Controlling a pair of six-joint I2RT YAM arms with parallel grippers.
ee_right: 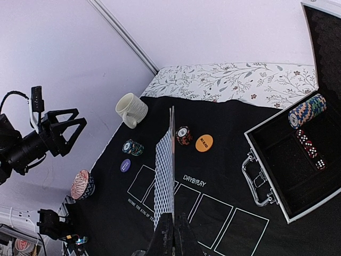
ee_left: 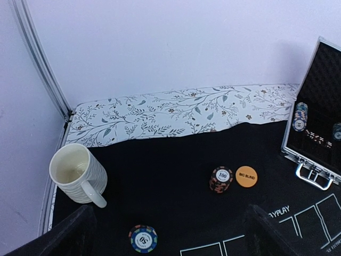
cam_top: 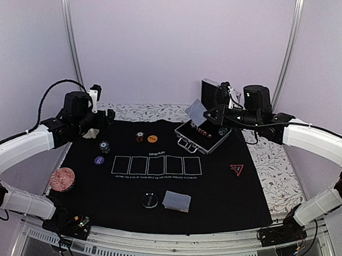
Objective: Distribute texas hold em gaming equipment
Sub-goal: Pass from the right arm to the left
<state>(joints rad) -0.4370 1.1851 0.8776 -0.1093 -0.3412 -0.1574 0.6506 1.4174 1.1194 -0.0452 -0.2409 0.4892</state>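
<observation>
The right claw (ee_right: 173, 230), bottom centre of its wrist view, is clamped on one card (ee_right: 165, 176), held upright over the mat (ee_right: 229, 133). The left claw (ee_right: 73, 127), mid-left, gapes apart and holds nothing. The deck (cam_top: 176, 200) lies low centre in the top view.

Right gripper (cam_top: 208, 114) pinching a grey-blue-backed playing card (cam_top: 196, 111) above the open silver case (cam_top: 204, 138), left gripper (cam_top: 108, 118) hovering by the cream mug (cam_top: 91, 133), jaws seemingly spread, card deck (cam_top: 176, 200) lying beside the black-and-white disc (cam_top: 149, 200), triangle marker (cam_top: 237, 169) sitting on the black mat (cam_top: 225, 197).
</observation>
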